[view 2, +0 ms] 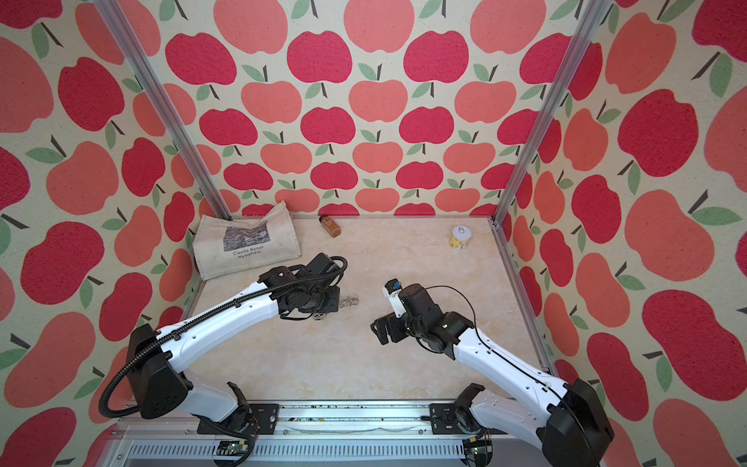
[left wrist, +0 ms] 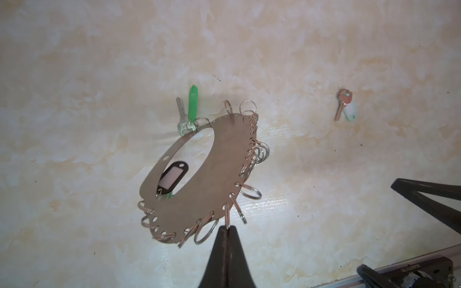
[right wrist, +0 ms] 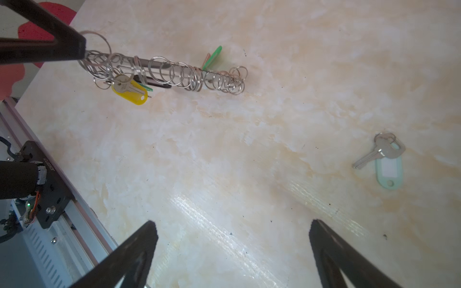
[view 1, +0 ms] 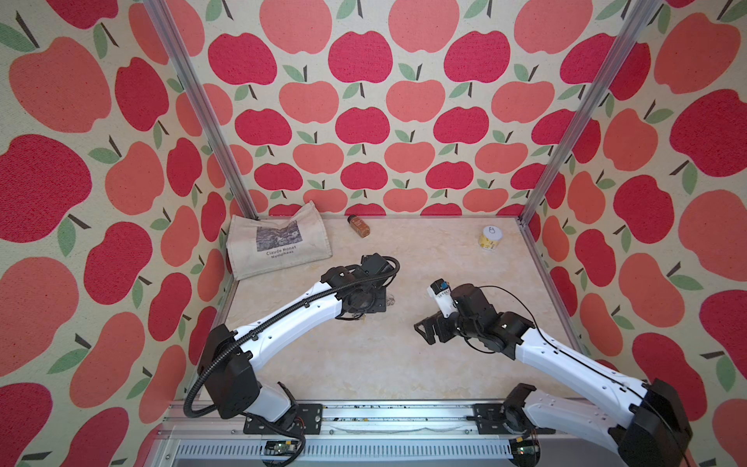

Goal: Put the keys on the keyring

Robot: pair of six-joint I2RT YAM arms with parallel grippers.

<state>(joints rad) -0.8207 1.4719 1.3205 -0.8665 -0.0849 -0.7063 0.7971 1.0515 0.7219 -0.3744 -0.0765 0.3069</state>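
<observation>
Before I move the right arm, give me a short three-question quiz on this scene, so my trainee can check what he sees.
1. True or false: the right gripper is shut on the keys.
2. Which gripper holds the keyring? A) left B) right C) neither
3. Fill in: the keys lie on the ____, apart from the keyring.
Key: 1. False: its jaws stand open and empty. 2. A: the left gripper is shut on the keyring's ringed edge. 3. table.
</observation>
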